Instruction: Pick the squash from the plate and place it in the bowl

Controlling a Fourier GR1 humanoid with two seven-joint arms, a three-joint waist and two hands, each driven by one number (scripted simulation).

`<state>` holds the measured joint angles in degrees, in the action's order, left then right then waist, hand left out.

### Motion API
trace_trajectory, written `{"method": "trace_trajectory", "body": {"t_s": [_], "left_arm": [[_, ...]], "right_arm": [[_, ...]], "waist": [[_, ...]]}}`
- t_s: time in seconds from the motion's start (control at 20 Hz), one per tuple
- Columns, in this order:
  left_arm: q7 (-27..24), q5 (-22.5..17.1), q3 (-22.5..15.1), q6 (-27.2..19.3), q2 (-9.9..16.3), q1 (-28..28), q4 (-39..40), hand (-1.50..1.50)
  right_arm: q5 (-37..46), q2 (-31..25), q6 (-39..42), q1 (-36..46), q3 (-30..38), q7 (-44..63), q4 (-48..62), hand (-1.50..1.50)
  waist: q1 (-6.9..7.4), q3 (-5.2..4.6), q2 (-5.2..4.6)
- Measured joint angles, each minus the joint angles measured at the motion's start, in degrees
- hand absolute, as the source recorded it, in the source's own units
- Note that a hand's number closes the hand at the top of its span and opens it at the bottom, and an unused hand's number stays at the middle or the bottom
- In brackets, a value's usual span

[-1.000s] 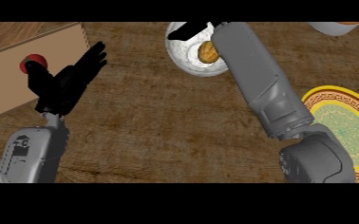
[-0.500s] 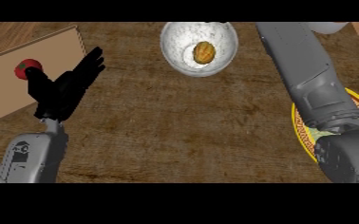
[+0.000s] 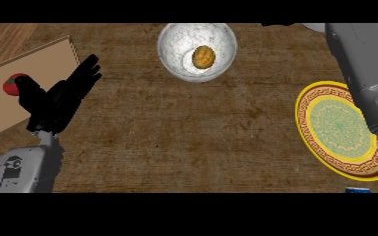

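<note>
L hand (image 3: 53, 102) open, fingers straight; 1 squash (image 3: 204, 56) in 1 bowl (image 3: 177, 35); 1 plate (image 3: 308, 125) bare.

Squash (image 3: 204, 56): small, golden-brown, oval, lying inside the bowl, right of centre.
Bowl (image 3: 177, 40): white, round, sitting upright on the counter.
Plate (image 3: 314, 105): yellow-rimmed, green-centred, sitting right of the bowl.

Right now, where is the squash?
In the head view, the squash lies inside the white bowl at top centre, left of the yellow plate.
</note>
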<state>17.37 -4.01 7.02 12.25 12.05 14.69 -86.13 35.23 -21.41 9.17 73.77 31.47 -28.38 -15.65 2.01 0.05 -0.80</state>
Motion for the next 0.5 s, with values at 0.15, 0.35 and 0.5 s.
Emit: {"method": "trace_trajectory", "body": {"t_s": [0.15,0.35,0.5], "left_arm": [[-0.9,-0.8,1.6,0.7,1.1,-1.1,0.6,0.00],[-0.8,-0.7,2.1,0.2,1.2,-1.9,0.4,0.00],[-0.5,-1.1,2.7,0.4,1.6,-2.8,0.1,0.00]], "right_arm": [[-2.2,-2.2,8.3,-1.6,0.7,-4.0,-0.6,-1.50],[-5.5,-4.5,18.6,-5.0,1.7,-7.4,-1.4,-1.50],[-7.8,-6.2,22.8,-8.4,2.0,-7.1,-3.4,1.50]], "waist": [[-0.99,-0.02,0.45],[-2.35,-0.03,0.99],[-3.05,-0.04,1.30]]}}
